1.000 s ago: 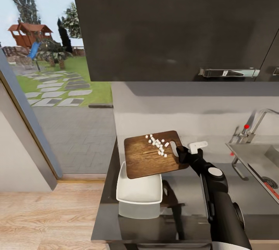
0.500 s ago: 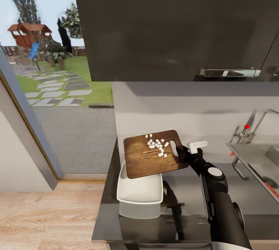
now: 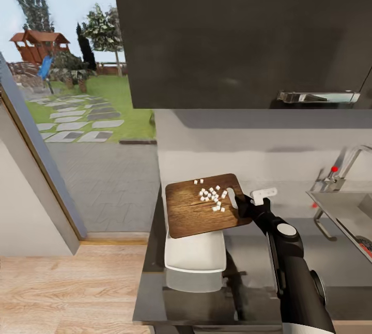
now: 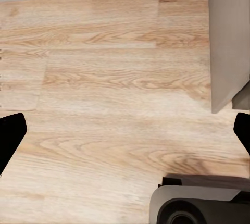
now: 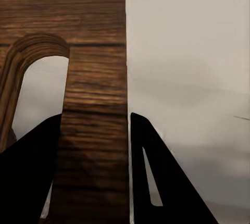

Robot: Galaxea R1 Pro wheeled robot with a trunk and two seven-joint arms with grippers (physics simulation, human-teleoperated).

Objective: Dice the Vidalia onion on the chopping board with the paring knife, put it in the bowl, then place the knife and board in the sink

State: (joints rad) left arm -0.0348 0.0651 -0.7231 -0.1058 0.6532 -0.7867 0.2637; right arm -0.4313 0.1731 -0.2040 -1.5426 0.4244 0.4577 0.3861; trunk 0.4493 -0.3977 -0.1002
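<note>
Right gripper [image 3: 238, 205] clamps the handle end of the board [image 3: 199, 208], one finger [image 5: 156, 177] on each side of the wood, holding it at frame centre above the white bowl [image 3: 195, 255] on the countertop [image 3: 248, 261]. Diced onion [image 3: 213, 198] lies on the board. Sink [image 3: 346, 215] sits at right edge. Left gripper [image 4: 125, 133] hangs spread over the floor [image 4: 104, 78].

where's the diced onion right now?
Head view: the diced onion lies on the chopping board, near its handle end, which the right gripper holds above the bowl.
</note>
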